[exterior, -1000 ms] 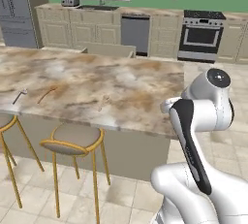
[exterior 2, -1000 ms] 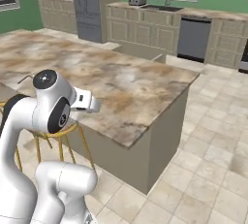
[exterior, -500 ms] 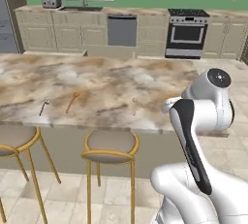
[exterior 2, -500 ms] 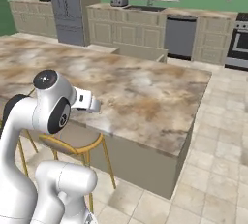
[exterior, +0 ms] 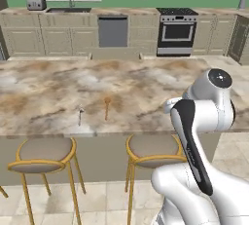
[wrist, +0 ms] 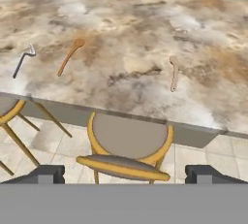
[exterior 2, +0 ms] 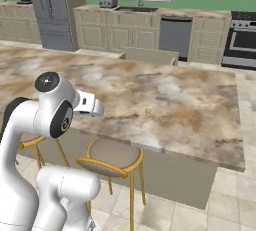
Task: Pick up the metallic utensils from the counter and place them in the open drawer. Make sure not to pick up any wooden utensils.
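The metal utensil lies at the left edge of the hand view on the counter (wrist: 131, 34) — long axis diagonal, dark handle toward lower left, pale end toward upper right. Just right of it an orange-brown spoon (wrist: 70, 56) slants the same way, head uppermost. Right of centre a paler spoon (wrist: 174, 72) runs nearly vertical, head up. The gripper (wrist: 124, 172) is spread wide above a stool (wrist: 128, 145). The left base view shows metal utensil and spoon (exterior: 107, 108) mid-frame; the right base view shows the drawer (exterior 2: 148, 56) upper centre. No writing is legible.

Metal utensil lay on counter (wrist: 126, 29) near its front edge, wooden spoon (wrist: 70, 56) just right; stool (wrist: 128, 145) stood below.
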Available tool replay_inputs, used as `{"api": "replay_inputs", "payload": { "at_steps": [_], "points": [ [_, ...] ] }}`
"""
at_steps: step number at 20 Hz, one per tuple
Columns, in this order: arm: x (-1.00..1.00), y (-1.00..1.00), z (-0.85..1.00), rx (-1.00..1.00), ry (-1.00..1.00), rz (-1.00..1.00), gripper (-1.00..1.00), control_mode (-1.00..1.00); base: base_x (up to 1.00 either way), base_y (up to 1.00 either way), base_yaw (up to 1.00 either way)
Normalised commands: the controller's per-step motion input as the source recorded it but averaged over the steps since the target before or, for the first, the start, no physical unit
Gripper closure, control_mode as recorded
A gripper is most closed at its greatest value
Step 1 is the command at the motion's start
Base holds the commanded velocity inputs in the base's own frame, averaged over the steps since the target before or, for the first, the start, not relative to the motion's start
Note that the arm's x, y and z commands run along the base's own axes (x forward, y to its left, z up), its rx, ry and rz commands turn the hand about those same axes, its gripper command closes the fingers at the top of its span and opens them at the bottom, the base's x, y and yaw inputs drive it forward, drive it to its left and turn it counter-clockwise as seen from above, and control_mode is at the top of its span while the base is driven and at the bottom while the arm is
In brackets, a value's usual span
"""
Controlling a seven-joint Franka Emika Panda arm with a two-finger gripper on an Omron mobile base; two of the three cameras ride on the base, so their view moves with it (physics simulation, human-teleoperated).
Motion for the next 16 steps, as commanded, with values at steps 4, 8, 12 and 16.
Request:
{"api": "replay_inputs", "payload": {
  "at_steps": [4,8,12,16],
  "points": [
    [0.00,0.00,0.00,0.00,0.00,0.00,-1.00,1.00,0.00,1.00,-0.27],
    [0.00,0.00,0.00,0.00,0.00,0.00,-1.00,1.00,0.12,1.00,-0.25],
    [0.00,0.00,0.00,0.00,0.00,0.00,-1.00,1.00,0.40,1.00,-0.20],
    [0.00,0.00,0.00,0.00,0.00,0.00,-1.00,1.00,0.48,0.93,-0.15]
  ]
}}
